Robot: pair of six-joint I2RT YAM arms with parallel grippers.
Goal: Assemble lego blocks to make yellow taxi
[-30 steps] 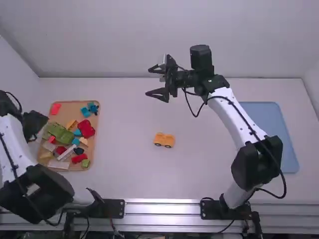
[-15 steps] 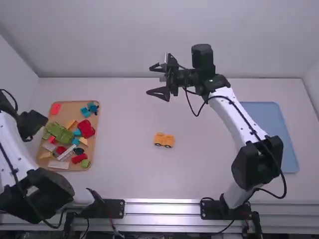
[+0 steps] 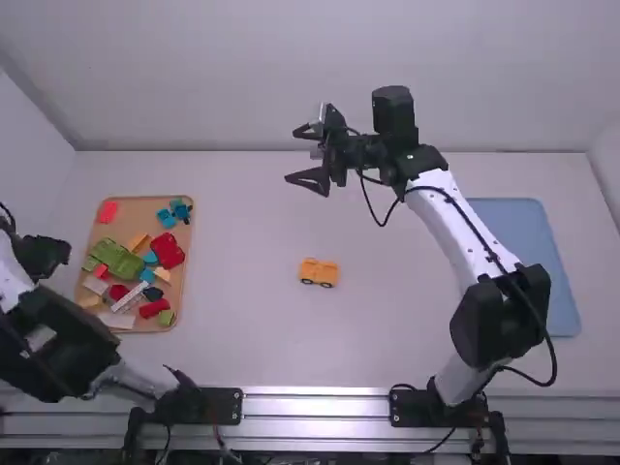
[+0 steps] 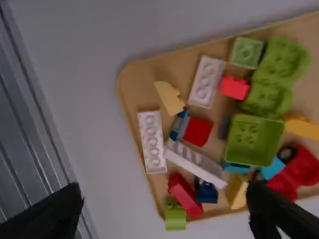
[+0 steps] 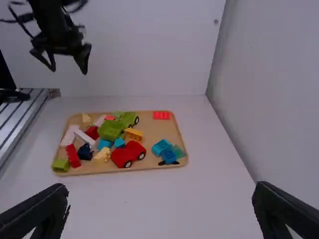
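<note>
A small yellow car point(image 3: 319, 272) with dark wheels stands on the mid table. My right gripper point(image 3: 302, 158) is held open beyond it, toward the back; the right wrist view shows my right gripper point(image 5: 159, 209) with its fingers wide apart and nothing between. At the far left, my left gripper point(image 3: 48, 260) hangs beside the wooden tray's left edge. In the left wrist view my left gripper point(image 4: 164, 214) is open and empty above the tray side. Loose yellow blocks point(image 4: 170, 97) lie among the others.
The wooden tray point(image 3: 143, 208) at the left holds several red, green, blue, white and yellow blocks, with a red car point(image 5: 128, 154) among them. A blue mat point(image 3: 523, 252) lies at the right, partly behind the right arm.
My left arm has drawn back to the left, off the tray. The right arm has barely moved, and the yellow car stays in place.
</note>
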